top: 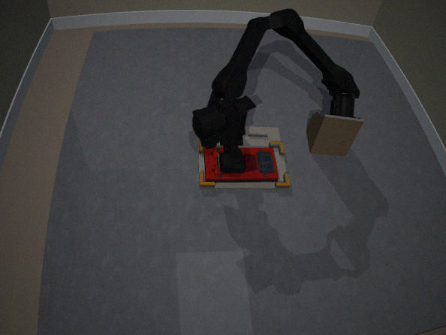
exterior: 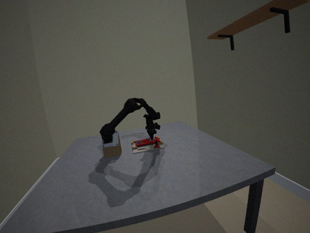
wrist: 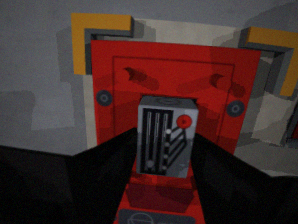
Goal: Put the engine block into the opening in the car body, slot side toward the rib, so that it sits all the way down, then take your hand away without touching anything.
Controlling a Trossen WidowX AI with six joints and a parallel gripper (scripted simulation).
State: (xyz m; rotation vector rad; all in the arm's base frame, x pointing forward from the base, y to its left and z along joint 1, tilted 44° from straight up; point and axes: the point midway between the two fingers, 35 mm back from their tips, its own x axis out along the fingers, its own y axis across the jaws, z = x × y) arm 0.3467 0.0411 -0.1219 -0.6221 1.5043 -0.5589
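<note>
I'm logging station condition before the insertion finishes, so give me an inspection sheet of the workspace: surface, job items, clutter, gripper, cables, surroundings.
Surface: grey table top, arm shadows across it.
Job's things: red car body lies on a pale base plate with orange corner brackets; grey engine block is held over the body, ribbed face and red cap toward the wrist camera.
Clutter: nothing seen.
Gripper: gripper is shut on the engine block, directly above the car body.
Cables: nothing seen.
Surroundings: arm stands on a tan pedestal; wooden wall shelf on black brackets; plain walls.
</note>
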